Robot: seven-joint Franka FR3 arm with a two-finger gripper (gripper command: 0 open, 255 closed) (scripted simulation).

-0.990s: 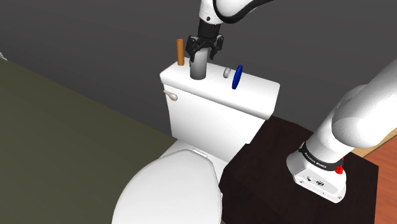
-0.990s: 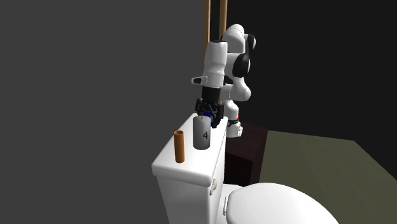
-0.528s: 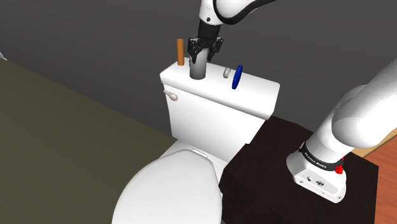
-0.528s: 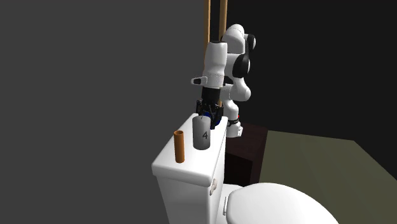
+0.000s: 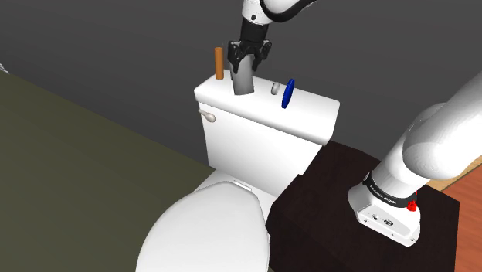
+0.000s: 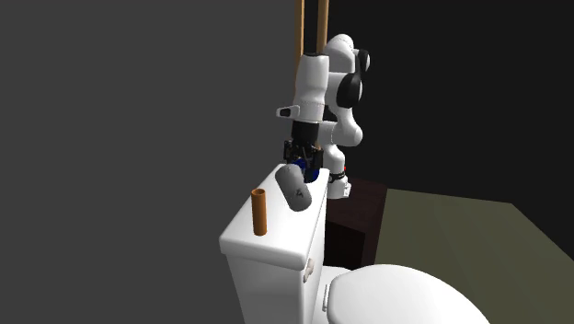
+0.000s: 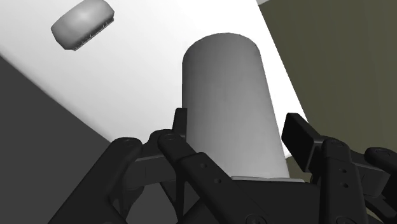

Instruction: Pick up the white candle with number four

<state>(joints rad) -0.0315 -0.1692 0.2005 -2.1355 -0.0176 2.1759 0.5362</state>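
One end of the grey candle [image 6: 296,187] is pinched in the closed gripper [image 6: 302,167], the rest tilting below it, so it may swivel loose and fall

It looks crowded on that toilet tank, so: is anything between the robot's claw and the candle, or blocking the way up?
Nothing visible does. The gripper clasps the tilted grey candle over the tank lid. The brown cylinder and the blue disc stand to either side, apart from it. Above it is only the arm.
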